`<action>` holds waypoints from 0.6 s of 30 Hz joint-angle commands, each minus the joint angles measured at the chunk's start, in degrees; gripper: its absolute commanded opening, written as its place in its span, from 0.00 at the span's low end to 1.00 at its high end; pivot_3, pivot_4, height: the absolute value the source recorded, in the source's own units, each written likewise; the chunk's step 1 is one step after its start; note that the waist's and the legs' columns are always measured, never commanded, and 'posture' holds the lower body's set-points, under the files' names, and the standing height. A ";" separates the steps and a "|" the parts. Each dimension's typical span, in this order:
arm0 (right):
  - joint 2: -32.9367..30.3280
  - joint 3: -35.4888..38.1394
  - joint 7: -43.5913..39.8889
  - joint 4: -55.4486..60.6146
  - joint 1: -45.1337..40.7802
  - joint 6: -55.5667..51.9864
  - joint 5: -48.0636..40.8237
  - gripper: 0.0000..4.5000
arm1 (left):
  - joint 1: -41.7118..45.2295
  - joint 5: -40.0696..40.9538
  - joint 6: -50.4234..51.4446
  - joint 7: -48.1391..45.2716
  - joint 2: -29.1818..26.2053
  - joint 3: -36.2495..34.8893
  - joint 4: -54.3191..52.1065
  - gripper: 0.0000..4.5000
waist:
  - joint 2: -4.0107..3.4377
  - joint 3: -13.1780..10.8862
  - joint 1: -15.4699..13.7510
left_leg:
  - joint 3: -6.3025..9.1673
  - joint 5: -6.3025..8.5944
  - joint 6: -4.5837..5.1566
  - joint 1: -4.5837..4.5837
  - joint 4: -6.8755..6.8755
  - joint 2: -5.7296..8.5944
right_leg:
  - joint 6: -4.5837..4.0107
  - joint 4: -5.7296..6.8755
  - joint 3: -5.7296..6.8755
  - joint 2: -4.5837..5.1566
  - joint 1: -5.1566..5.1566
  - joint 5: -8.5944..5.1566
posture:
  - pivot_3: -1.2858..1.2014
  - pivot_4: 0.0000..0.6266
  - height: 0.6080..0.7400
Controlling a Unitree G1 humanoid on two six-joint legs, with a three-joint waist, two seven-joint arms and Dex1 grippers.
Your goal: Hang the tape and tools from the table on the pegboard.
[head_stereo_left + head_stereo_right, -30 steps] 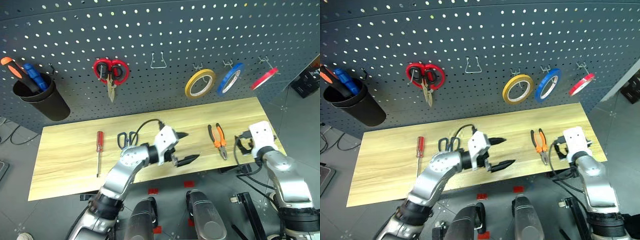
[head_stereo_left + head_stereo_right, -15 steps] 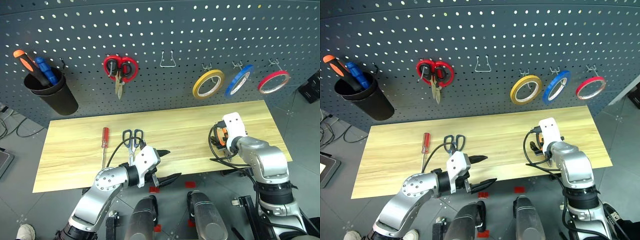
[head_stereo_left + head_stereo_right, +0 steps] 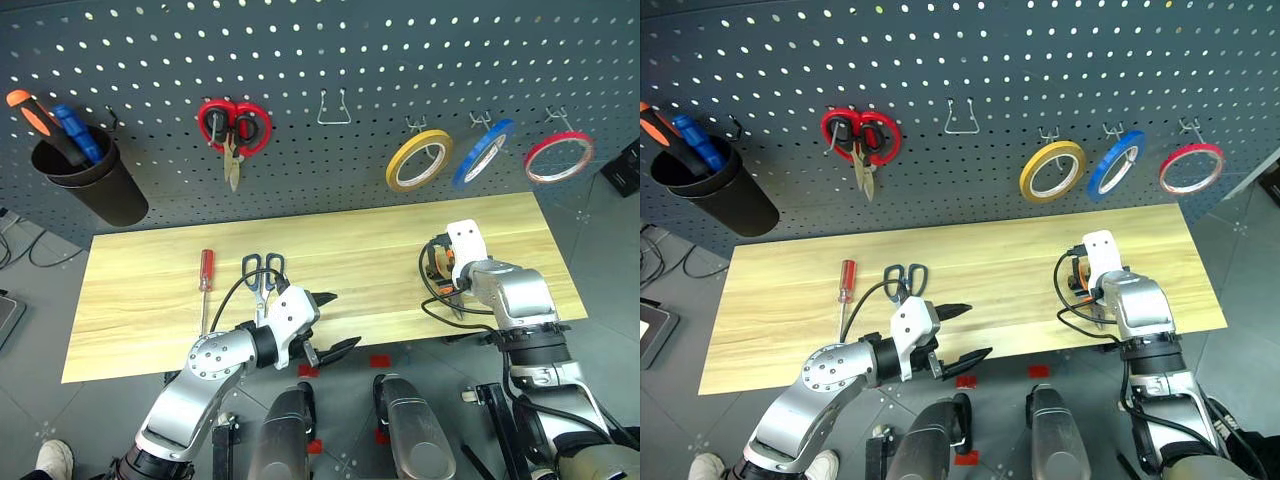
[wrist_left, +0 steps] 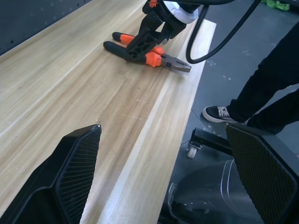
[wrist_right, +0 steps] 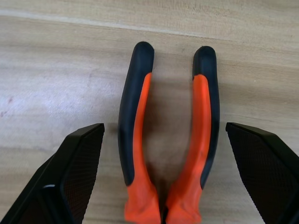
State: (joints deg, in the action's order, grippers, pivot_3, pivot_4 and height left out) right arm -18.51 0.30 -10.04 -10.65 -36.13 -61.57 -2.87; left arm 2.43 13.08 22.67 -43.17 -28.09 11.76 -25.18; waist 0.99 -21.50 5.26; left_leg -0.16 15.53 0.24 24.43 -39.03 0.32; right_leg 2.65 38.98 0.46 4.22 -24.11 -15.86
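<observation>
1. Right tool (image 5: 161,135): jaws spread wide, empty, straddling the orange-and-black pliers (image 5: 169,135), which lie flat near the desk's (image 3: 150,290) right end.
2. Left tool (image 3: 322,322): open, empty, at the desk's front edge.
3. Risk: closing off-centre may catch one handle only, so the pliers pivot or slip on lifting.
4. Red tape (image 3: 559,157) hangs on the pegboard (image 3: 400,60); red-handled screwdriver (image 3: 205,285) and dark-handled scissors (image 3: 262,278) lie on the desk.
5. Black cup (image 3: 85,185): holds an orange and a blue screwdriver.
</observation>
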 commanded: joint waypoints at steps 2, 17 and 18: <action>0.30 1.81 0.83 -2.54 -0.95 1.60 0.03 0.99 | 0.14 0.94 0.10 -0.03 -0.58 -0.52 -2.53 1.00 | 0.03 -0.45 -0.20 | 0.00 0.00 0.00 0.00 0.00 0.00 | -0.04 0.00 0.00 0.00 -0.01 0.02 | 0.47 0.72 1.00; 0.54 3.62 0.68 -7.45 -3.88 2.66 -0.65 0.67 | 1.96 1.27 -1.39 -1.34 -1.27 -0.69 -1.29 1.00 | 0.05 -0.75 -0.31 | 0.03 0.00 0.00 0.00 0.05 -0.01 | -0.04 -0.04 0.03 0.01 0.00 0.02 | 0.47 0.72 1.00; 0.56 3.64 0.73 -7.41 -3.85 2.73 -0.62 0.67 | 2.00 1.24 -1.45 -1.31 -1.25 -0.71 -1.24 1.00 | 0.05 -0.75 -0.31 | 0.03 0.00 0.00 0.00 0.05 -0.01 | -0.04 -0.04 0.03 0.02 0.00 0.02 | 0.47 0.72 1.00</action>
State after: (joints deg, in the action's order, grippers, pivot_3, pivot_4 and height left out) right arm -17.90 3.22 -9.84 -17.71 -40.17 -59.14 -3.56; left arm 4.62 13.82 22.56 -44.37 -29.30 11.39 -25.14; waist 1.04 -22.25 4.95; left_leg -0.13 15.53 0.24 24.43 -38.98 0.31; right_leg 2.62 38.94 0.49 4.24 -24.11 -15.84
